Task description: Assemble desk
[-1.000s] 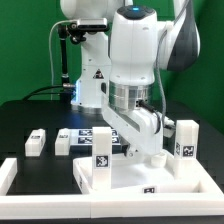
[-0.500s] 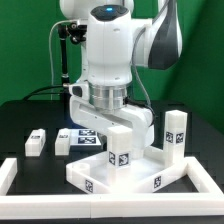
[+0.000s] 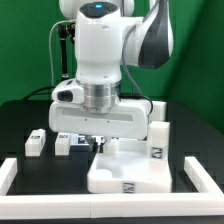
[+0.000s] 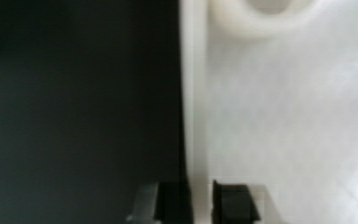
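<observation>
The white tabletop (image 3: 128,172) lies on the black table in the front middle of the exterior view. Two white tagged legs stand upright at its corners toward the exterior view's right. My gripper (image 3: 101,143) points straight down at the tabletop's left edge. In the wrist view my gripper (image 4: 201,203) has a dark finger (image 4: 167,203) on each side of the tabletop's raised rim (image 4: 195,110), shut on it. The tabletop's pale floor (image 4: 291,130) and a round hole (image 4: 265,12) fill the right of that view, the black table the left.
Two loose tagged legs (image 3: 36,142) (image 3: 62,143) lie on the table toward the exterior view's left. White border rails run along the left (image 3: 9,176) and right (image 3: 204,170) of the work area. The arm's base stands behind.
The wrist has turned and the tabletop has swung round on the table with it. The front standing leg has shifted toward the exterior view's right; a second standing leg still shows partly, behind it.
</observation>
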`<action>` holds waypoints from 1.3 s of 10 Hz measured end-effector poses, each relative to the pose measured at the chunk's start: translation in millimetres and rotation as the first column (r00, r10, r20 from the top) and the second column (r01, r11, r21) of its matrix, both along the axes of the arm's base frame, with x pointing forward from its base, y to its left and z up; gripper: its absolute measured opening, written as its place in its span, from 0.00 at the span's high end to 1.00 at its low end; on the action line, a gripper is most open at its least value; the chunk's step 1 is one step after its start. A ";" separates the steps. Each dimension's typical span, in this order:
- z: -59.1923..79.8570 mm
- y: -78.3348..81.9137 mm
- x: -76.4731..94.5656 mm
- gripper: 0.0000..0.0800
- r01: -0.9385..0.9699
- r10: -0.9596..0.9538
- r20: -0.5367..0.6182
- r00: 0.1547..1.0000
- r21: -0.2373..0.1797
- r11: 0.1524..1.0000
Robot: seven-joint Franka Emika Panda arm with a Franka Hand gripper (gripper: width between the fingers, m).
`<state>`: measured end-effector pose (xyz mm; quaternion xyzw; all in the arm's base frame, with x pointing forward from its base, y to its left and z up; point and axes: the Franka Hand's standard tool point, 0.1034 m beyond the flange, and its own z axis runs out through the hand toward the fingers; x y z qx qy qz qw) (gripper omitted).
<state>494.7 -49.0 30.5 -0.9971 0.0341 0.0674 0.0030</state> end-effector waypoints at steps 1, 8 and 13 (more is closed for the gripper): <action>-0.2 -1.0 -0.6 0.96 -0.052 0.052 -0.002 0.999 0.003 0.999; -0.5 -0.9 37.2 1.00 -0.459 0.461 0.066 0.885 -0.037 0.888; -0.2 -6.8 37.3 0.47 -0.452 0.453 0.067 0.889 -0.038 0.891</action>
